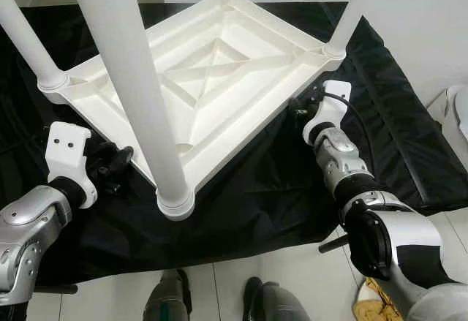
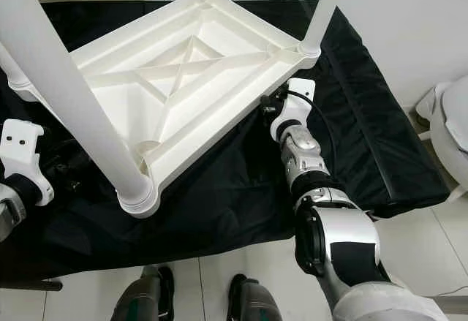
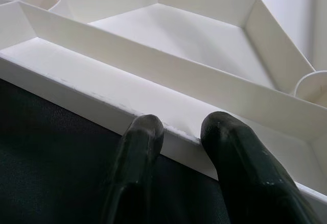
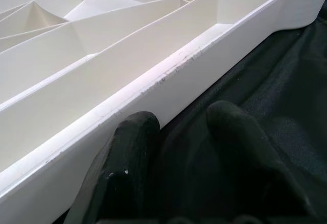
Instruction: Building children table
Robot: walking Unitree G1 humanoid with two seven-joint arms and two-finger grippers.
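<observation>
flanking upturned table [image 1: 219, 72], left hand [image 3: 179, 132] & right hand [image 4: 176, 127] at rim.

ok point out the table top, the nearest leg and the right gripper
table top [image 1: 219, 65], left eye view, ribbed underside
nearest leg [image 1: 128, 72], left eye view, mid shaft
right gripper [image 4: 173, 132], right wrist view, between fingertips at the rim

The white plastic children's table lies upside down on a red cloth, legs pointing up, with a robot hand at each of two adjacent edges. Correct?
Not quite: the cloth is black, not red, as the left eye view shows. The rest stands: the white plastic children's table lies upside down, legs up, with the left hand and the right hand at adjacent edges.
</observation>
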